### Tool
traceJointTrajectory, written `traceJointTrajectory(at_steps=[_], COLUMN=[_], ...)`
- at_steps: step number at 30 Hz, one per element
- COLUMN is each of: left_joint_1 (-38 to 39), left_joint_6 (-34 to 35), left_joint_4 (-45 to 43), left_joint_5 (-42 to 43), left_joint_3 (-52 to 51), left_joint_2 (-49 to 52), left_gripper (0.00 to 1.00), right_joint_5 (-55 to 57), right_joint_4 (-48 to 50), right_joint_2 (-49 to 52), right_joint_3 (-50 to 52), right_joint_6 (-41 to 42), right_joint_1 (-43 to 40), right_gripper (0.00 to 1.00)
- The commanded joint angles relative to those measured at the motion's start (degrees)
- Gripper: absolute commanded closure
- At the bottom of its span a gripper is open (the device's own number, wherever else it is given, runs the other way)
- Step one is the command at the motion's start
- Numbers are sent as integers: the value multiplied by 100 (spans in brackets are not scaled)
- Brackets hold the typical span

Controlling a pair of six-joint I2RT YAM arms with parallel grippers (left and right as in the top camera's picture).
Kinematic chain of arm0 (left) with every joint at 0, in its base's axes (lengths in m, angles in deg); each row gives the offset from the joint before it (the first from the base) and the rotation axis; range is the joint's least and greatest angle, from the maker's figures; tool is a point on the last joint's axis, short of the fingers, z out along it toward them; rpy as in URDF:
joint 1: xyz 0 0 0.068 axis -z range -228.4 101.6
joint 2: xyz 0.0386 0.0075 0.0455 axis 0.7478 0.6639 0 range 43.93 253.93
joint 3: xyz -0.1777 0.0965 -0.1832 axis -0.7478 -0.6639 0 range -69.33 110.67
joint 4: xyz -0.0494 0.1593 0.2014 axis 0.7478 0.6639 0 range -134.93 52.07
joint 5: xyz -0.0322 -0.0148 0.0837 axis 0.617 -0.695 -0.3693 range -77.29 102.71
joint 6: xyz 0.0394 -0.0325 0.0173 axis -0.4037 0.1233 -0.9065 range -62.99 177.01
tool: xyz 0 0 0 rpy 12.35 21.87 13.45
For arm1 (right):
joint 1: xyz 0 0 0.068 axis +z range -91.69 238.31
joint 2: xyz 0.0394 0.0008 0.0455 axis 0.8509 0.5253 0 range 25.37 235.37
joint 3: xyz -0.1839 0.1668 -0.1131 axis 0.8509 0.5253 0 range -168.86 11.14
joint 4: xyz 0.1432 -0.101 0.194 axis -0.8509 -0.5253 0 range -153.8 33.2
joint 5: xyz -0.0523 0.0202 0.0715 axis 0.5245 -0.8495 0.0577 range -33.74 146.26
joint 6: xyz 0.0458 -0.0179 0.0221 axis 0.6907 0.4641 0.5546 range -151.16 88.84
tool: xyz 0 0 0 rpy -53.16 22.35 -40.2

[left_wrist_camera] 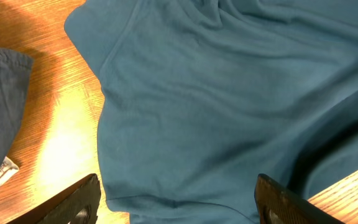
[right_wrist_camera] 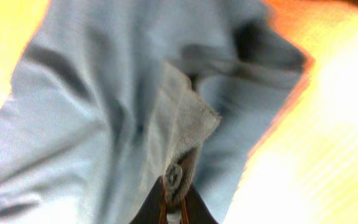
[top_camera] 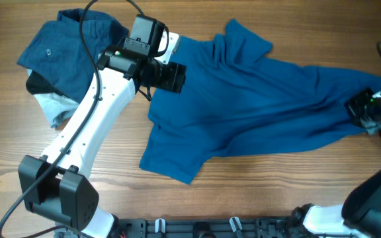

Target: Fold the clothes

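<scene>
Overhead: shows a blue T-shirt [top_camera: 256,99] spread over the wooden table [top_camera: 243,192] from centre to right edge, long axis left to right, narrow end drawn out toward the right gripper [top_camera: 366,106]. Places the left gripper [top_camera: 170,76] over the shirt's upper left part, with a dark blue garment [top_camera: 71,46] heaped just beyond.

Left wrist: finds fingers [left_wrist_camera: 79,202] set wide apart above the shirt, holding nothing.

Right wrist: blurred; catches jaws pinched on a fold of the shirt's cloth.

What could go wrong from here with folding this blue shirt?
The right gripper pinches only a small fold of the blue t-shirt, so it may slip free under a pull. The left gripper hangs open, holding nothing, so a one-sided pull could drag and bunch the wrinkled fabric.
</scene>
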Motion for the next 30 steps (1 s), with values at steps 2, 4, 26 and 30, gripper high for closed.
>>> traceJointTrajectory(at_steps=[2,4,26,30], left_joint_1=[-17,-17,-168,-164], left_joint_6=[7,0,-9,-11], left_joint_4=[-2,-4,59,-136], left_joint_5=[-17,-17,-463,-369], left_joint_3=[31,31,31,28], left_joint_2=[-149,-149,-146,-92], left_gripper=[20,20,12,13], right_joint_5=[1576,2190,1154,28], right_joint_4=[-920,-1311,-2006,-1537], right_joint_2=[-168,-177,-1764,-1764], right_joint_3=[-7,-7,-7,-7], right_joint_6=[-92,-63,79,-431], right_joint_1=[-63,-66,-2138,-2129], right_gripper=[96,96,28,32])
